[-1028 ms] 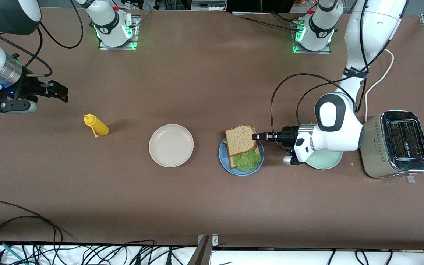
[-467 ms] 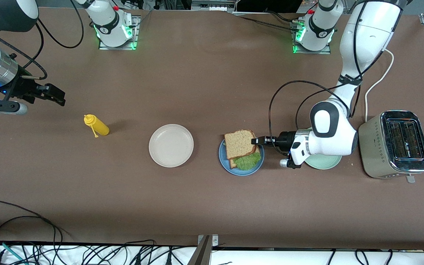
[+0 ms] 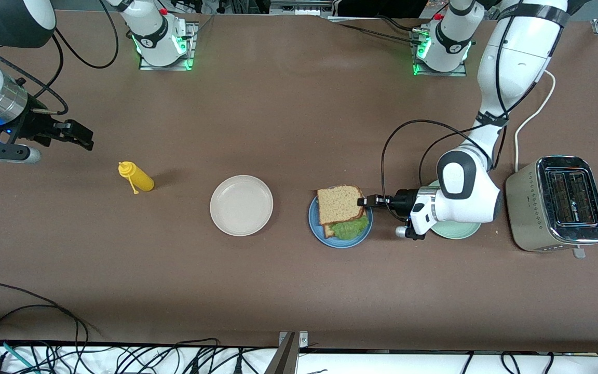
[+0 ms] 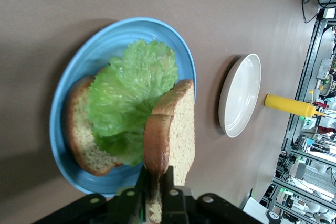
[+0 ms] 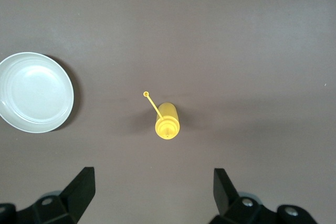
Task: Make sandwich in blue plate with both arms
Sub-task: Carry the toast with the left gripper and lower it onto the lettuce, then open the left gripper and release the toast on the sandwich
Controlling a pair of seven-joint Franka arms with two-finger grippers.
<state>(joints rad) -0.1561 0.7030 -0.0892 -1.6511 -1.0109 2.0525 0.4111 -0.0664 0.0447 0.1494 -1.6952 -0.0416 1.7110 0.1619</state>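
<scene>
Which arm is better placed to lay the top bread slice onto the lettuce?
Left, probably: the left gripper is shut on the speckled brown bread slice over the round blue plate. The open right gripper waits above the yellow squeeze bottle.

We see the table (image 3: 288,291) from high across; our wrist cameras look down close, both catching the white plate (image 4: 240,95).

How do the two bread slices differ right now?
The top slice is pinched at one edge by the shut left gripper and tilted above the lettuce; the bottom slice lies flat on the blue plate, ungripped. The top slice is fully exposed; the bottom slice is largely covered by lettuce. Both are speckled brown with darker crust.
</scene>
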